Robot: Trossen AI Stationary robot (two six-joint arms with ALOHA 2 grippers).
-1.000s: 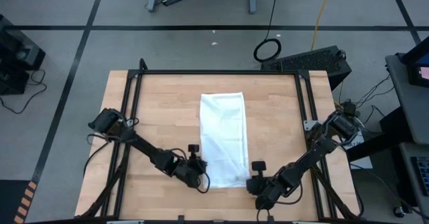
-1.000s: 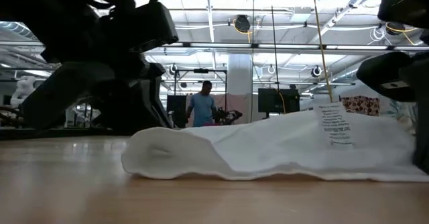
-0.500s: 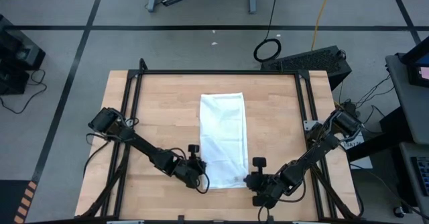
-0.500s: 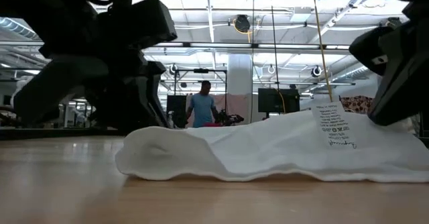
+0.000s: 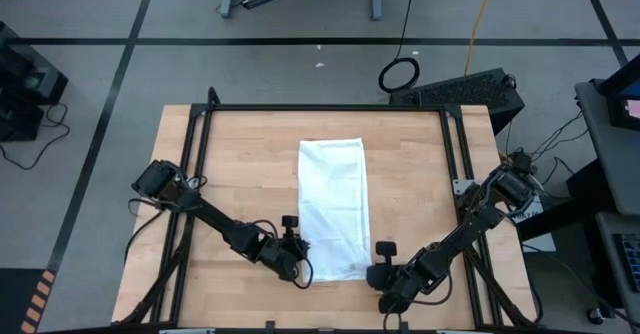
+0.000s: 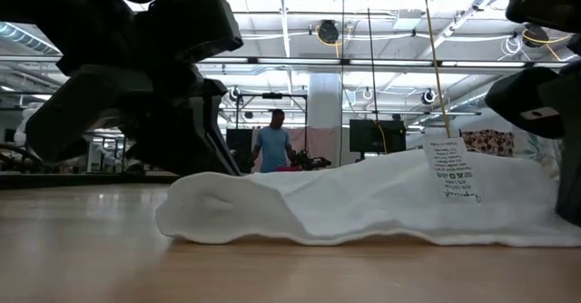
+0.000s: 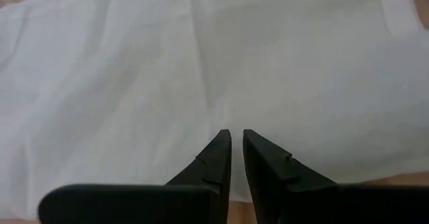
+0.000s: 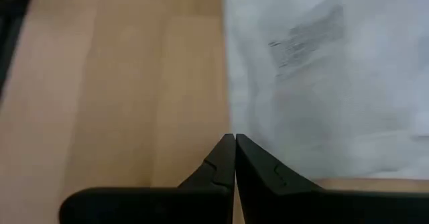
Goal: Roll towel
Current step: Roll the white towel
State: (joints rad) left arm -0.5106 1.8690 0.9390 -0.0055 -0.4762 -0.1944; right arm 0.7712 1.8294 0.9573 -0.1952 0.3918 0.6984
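Observation:
The white towel lies flat and lengthwise in the middle of the wooden table, with a care label standing up near its near right corner. Its near left corner bulges in a rounded fold. My left gripper is at that corner, with its fingers almost together on the cloth. My right gripper is shut, and its tips sit right at the towel's right edge near the near end. I cannot tell whether they touch the towel. My left gripper has its fingertips on the towel near the near left corner, slanting down from the table's left and near side. A crease runs away from the tips. Whether any cloth is pinched between them is unclear. The towel stays on the table.
Black frame rails run along the table's far edge and both sides. Bare wood lies to the left and right of the towel. A person stands far off in the room behind.
My right gripper shifted a little toward the towel's near right corner and has come back to where it was, staying shut. The towel and my left gripper have kept still.

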